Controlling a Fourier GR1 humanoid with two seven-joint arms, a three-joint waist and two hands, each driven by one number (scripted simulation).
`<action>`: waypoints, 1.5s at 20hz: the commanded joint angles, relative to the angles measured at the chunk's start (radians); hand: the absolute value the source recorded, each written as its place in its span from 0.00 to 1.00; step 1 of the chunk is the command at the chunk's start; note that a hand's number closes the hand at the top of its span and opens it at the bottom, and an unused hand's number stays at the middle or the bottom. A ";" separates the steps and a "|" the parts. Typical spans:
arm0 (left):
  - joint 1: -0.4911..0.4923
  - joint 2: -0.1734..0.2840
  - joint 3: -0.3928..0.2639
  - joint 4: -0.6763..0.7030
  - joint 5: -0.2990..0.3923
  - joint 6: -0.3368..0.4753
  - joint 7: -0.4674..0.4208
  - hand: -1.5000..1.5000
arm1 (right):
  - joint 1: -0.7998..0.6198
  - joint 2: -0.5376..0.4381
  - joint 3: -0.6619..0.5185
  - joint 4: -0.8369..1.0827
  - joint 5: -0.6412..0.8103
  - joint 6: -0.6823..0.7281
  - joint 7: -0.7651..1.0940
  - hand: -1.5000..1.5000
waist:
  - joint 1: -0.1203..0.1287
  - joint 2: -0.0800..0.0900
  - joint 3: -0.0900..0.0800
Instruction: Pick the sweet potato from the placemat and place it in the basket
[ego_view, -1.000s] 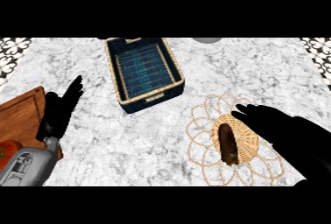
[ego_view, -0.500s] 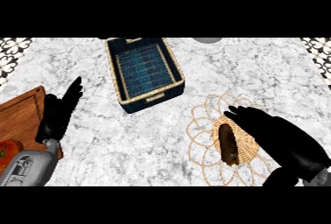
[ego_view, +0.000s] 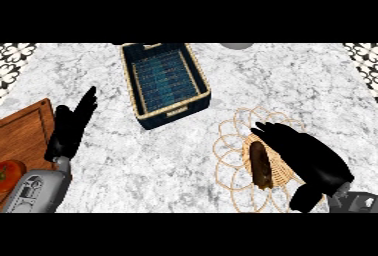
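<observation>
Sweet potato (ego_view: 259, 165) on placemat (ego_view: 229, 150): likely stiff, moderately heavy, tapered, so grasp mid-length across its narrow width; right robot hand (ego_view: 306, 157) just beside it, fingers spread, holding nothing.

One head view looks steeply down onto the counter (ego_view: 221, 90).

Bare table (ego_view: 221, 75) lies between the basket (ego_view: 166, 80) and the placemat (ego_view: 236, 150), right of the basket's near corner. Basket interior open from above, walls raised all round. Left of the basket: wooden board (ego_view: 26, 130) and left hand (ego_view: 70, 130) standing close together.
</observation>
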 joint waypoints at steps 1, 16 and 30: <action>-0.018 -0.030 0.029 0.032 -0.033 -0.010 -0.015 0.50 | 0.032 0.071 0.036 0.005 0.078 -0.025 -0.003 0.00 | -0.002 0.000 0.000; 0.027 -0.050 0.088 -0.058 -0.072 -0.080 0.038 0.50 | -0.037 0.223 0.030 0.227 0.225 -0.061 -0.046 0.00 | 0.002 0.000 0.000; -0.029 -0.069 0.165 0.026 -0.088 -0.143 -0.008 0.50 | -0.018 0.191 -0.067 0.346 0.275 -0.089 -0.198 0.00 | -0.001 0.000 0.000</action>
